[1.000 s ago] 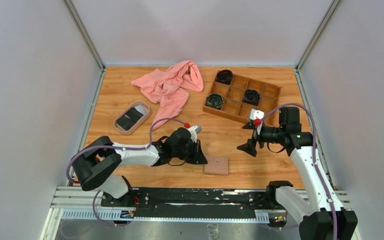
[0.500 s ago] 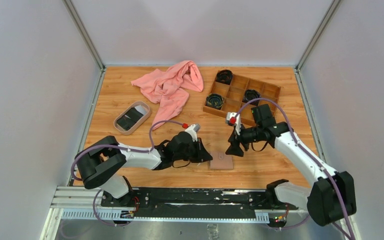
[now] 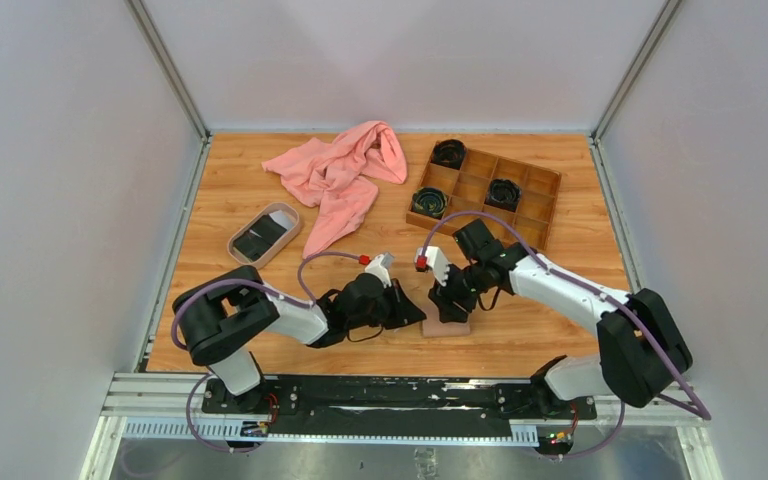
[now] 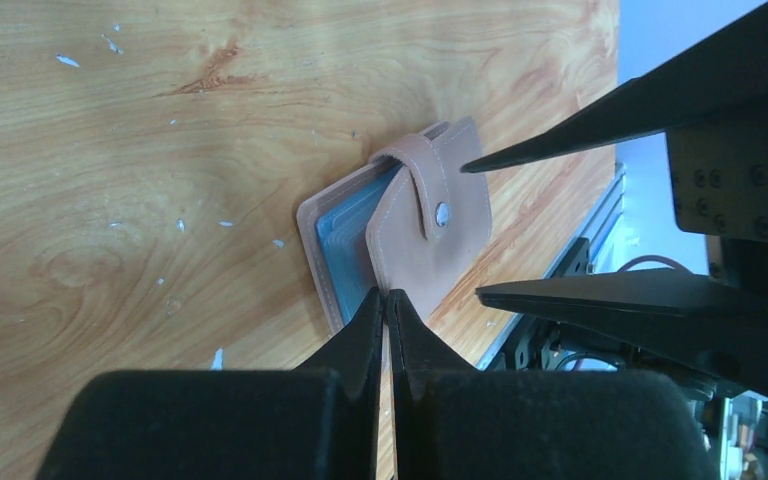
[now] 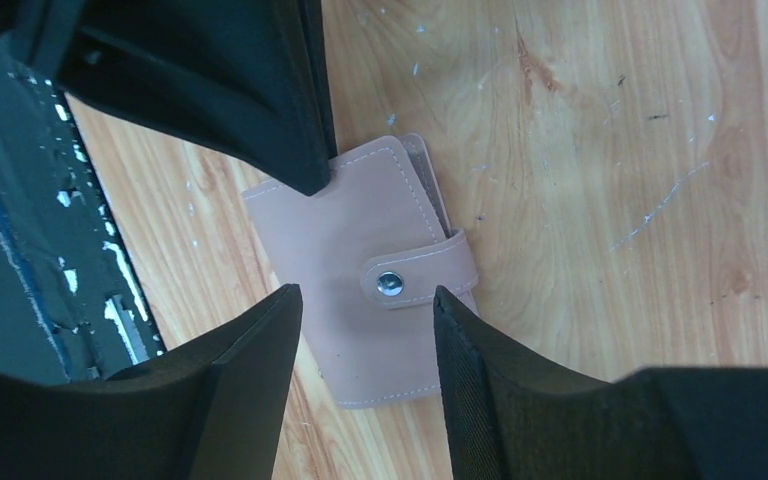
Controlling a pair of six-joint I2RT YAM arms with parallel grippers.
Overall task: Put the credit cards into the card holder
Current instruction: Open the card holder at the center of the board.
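Note:
The tan-pink card holder (image 3: 447,324) lies closed and snapped on the wooden table near the front edge; grey-blue lining shows along one side (image 4: 345,235). My left gripper (image 3: 418,312) is shut, and its tips (image 4: 387,296) pinch the holder's left edge between them. From the right, my right gripper (image 3: 450,300) hangs low over the holder (image 5: 360,250), open (image 5: 367,292), with one finger on each side of the snap strap. Dark credit cards (image 3: 261,239) lie in the oval tray (image 3: 235,246) at the left.
A pink cloth (image 3: 340,175) lies crumpled at the back middle. A brown wooden compartment box (image 3: 538,196) with black round items stands at the back right. The black base rail (image 3: 390,395) runs along the table's near edge, just in front of the holder.
My right arm has swung left and down from the table's right side to over the holder, its jaws narrowing. The left gripper moved right, and the holder slid a little right.

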